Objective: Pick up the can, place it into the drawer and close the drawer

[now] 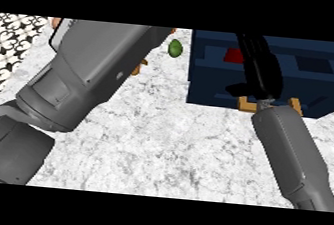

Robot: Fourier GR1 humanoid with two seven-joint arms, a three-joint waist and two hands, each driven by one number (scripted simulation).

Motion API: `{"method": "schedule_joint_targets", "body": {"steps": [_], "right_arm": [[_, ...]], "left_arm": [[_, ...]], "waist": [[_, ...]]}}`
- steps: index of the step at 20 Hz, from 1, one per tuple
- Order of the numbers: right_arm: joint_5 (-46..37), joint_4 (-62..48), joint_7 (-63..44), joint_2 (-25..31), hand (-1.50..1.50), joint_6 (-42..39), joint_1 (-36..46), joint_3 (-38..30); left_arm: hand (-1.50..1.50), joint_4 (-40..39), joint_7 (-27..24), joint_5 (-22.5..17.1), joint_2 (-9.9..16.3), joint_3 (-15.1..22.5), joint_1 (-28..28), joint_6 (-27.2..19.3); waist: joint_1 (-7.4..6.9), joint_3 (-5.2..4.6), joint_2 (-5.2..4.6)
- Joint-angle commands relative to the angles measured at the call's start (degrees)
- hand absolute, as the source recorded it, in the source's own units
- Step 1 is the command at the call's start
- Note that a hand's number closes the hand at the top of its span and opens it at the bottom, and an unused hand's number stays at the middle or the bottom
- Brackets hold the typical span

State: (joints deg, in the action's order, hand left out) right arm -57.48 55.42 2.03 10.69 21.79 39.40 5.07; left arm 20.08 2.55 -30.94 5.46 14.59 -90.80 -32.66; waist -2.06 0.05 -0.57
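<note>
Can (pixel 235 55): a small red patch visible inside the dark blue drawer (pixel 209 83), toward the far side of its compartment and just left of the black right hand; only a sliver shows, so whether it stands upright or lies on its side, and which way its long axis runs, cannot be told. Drawer: open-topped box at the upper right of the counter (pixel 166 149), its near wall facing the robot, a tan handle (pixel 297 106) on that wall partly hidden by the wrist. Right hand (pixel 257 67): reaches over the near wall into the drawer, stretched away from the robot, its palm just beside the can and to the can's right; its fingers run out of sight at the top edge, and whether they are spread, curled or closed on the can cannot be told. Right forearm: crosses the drawer's front wall at the handle. Left forearm: a broad grey mass across the upper left, well apart from the drawer; the left hand is out of sight. Judgement: the can appears already inside the drawer, and the right hand is by far the nearer; closing calls for that hand to clear the compartment and push the near wall away from the robot. Sundries: a small green object (pixel 175 48) on the counter left of the drawer; orange-edged items (pixel 137 70) partly hidden by the left forearm.
</note>
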Motion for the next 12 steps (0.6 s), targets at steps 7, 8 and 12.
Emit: {"method": "schedule_joint_targets", "body": {"steps": [7,8,12], "right_arm": [[-3.42,-21.67,1.85,-1.09,-1.50,14.82,12.78,-5.81],[-3.15,-23.16,2.88,-0.39,-1.50,14.18,14.63,-6.17],[-4.77,-28.65,0.02,-1.27,-1.50,16.77,20.27,-7.23]], "left_arm": [[-1.50,7.38,6.91,1.65,4.41,1.45,3.22,0.95],[-1.50,7.61,3.53,1.88,5.13,1.35,7.45,2.60],[-1.50,12.30,5.03,2.17,5.66,2.01,9.76,1.95]], "waist": [[-2.71,0.01,0.23],[-2.19,-0.02,-0.06],[-3.51,-0.04,0.08]]}}
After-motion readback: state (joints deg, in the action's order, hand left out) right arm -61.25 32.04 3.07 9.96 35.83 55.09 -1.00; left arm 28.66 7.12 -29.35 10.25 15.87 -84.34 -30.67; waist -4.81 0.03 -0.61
